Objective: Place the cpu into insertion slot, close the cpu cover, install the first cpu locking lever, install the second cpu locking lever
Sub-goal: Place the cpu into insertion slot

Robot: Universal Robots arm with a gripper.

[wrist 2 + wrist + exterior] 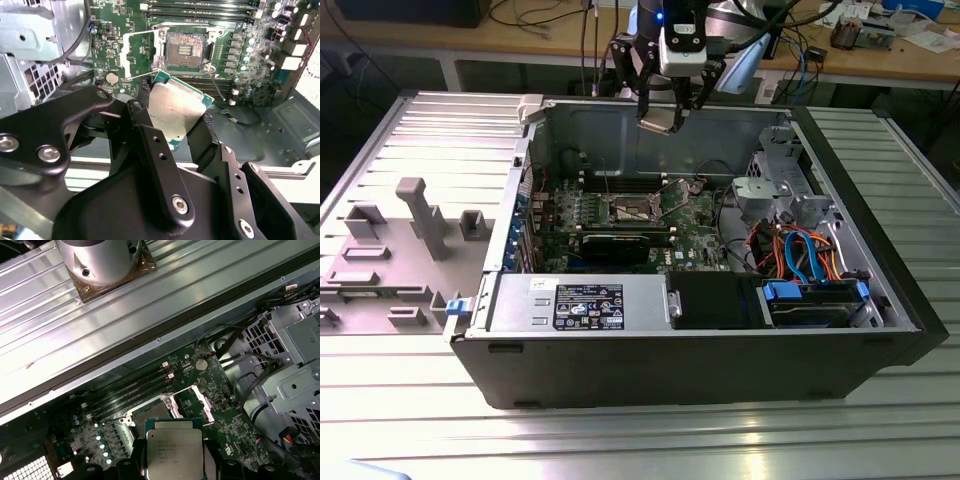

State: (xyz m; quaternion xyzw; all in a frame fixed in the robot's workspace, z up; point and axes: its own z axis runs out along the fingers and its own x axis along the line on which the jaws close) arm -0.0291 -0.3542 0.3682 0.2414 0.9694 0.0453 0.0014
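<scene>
Gripper (661,120) clamps the cpu (175,107) by two opposite edges, hovering above the open computer case (720,365). Inside the case lies the green motherboard (695,215), its insertion slot (185,50) bare, with the cpu cover (136,50) flipped open beside it. The chip looks tilted; lowered askew, it could miss the recess and bend socket pins.

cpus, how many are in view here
1. The cpu is held in the gripper, above the motherboard and apart from the empty insertion slot. Others could be hidden elsewhere in the case.
</scene>
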